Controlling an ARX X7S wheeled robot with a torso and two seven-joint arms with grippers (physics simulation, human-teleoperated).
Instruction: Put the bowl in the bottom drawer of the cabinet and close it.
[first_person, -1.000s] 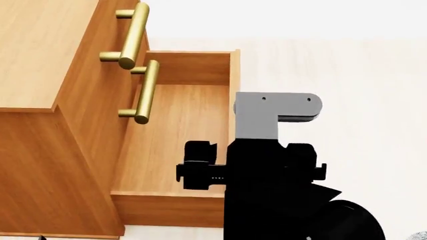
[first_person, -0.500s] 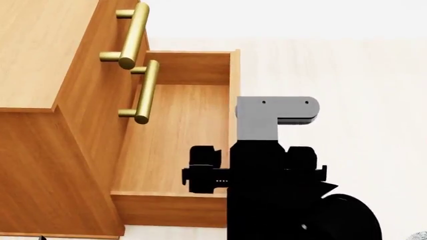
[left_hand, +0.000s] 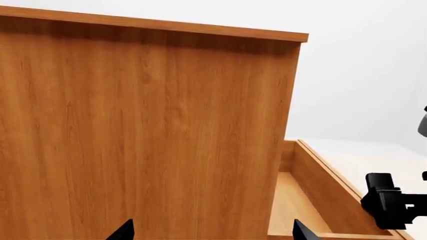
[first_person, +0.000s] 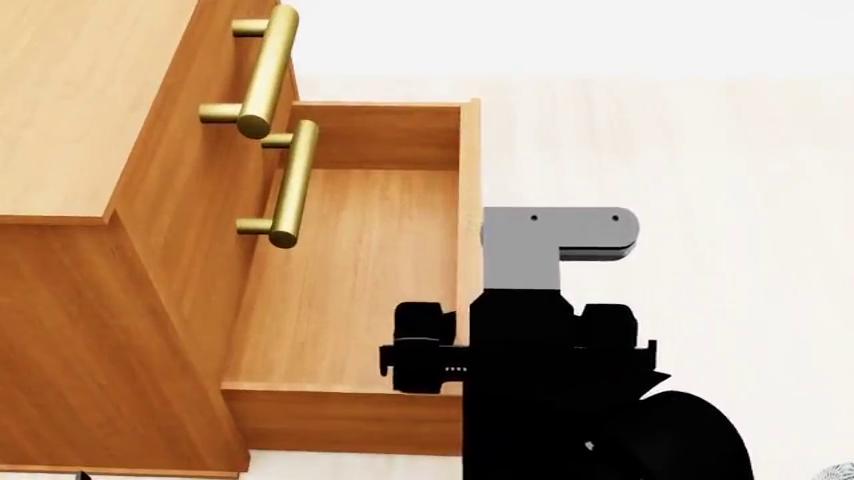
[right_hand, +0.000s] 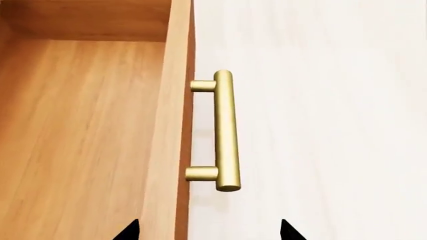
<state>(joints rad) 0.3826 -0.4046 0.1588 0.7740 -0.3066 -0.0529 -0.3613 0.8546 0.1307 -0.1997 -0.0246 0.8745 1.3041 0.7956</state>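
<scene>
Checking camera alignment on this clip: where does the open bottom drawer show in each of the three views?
Head view: the bottom drawer is pulled out at centre, empty, partly behind the right arm.
Left wrist view: lower right, beside the cabinet side panel.
Right wrist view: fills the left half, its brass handle at centre.
Shared landmark: the drawer's front panel edge.

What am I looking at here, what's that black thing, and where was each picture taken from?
A simulated two-armed robot faces a wooden cabinet. One picture looks down from its head: the black and grey shape is its right arm, beside the pulled-out bottom drawer, which looks empty. Another comes from that arm's wrist, looking at the drawer's brass handle; the two dark tips at the edge are the right gripper, open, holding nothing. The third comes from the left wrist, facing the cabinet's side, its left gripper also open. Only the bowl's edge is visible, at the bottom right corner of the head view.
</scene>
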